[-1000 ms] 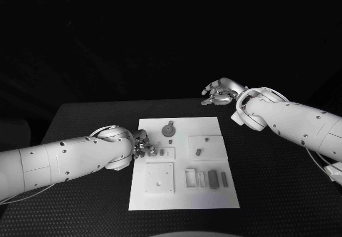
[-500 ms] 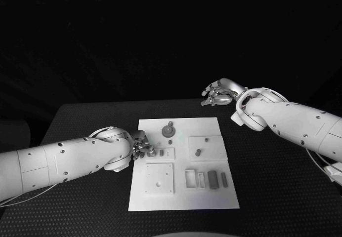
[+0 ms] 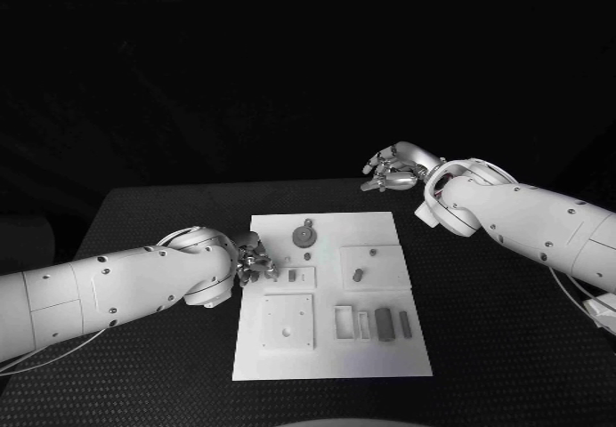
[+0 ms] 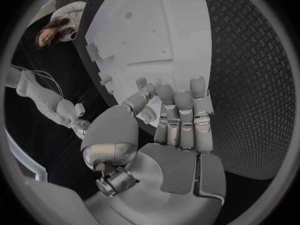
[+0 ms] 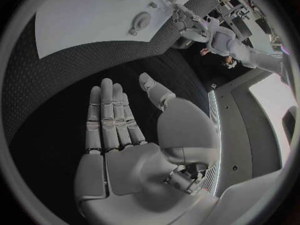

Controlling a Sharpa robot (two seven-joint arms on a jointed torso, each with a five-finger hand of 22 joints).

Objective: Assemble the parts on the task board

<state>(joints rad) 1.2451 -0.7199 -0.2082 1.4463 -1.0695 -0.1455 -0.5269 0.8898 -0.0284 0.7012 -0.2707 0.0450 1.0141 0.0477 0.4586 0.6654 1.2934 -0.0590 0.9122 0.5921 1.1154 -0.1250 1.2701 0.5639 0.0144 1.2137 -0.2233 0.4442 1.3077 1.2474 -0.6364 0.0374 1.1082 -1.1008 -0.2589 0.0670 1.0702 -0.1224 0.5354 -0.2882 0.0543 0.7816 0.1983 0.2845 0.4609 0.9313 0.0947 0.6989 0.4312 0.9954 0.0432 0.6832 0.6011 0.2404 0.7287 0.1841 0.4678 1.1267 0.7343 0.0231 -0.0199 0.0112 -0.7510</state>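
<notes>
The white task board (image 3: 328, 351) lies mid-table, also in the left wrist view (image 4: 150, 30) and the right wrist view (image 5: 87, 20). On it are a round grey part (image 3: 303, 235), a grey block (image 3: 358, 274), two long grey parts (image 3: 385, 324) and a square plate (image 3: 287, 320). My left hand (image 3: 257, 264) hovers at the board's left edge, its fingertips right by a small grey part (image 3: 272, 275). In its wrist view the fingers (image 4: 181, 110) lie together with the thumb curved toward them; whether they pinch anything is unclear. My right hand (image 3: 392, 171) hangs beyond the board's far right corner, palm open (image 5: 119, 135).
The black table (image 3: 154, 222) stretches on both sides of the board. A rectangular frame (image 3: 343, 322) and a small peg (image 3: 374, 252) also sit on the board. My left arm (image 3: 116, 285) lies across the table's left side.
My left hand has shifted slightly away from me along the board's left edge. The right hand and the parts have stayed put.
</notes>
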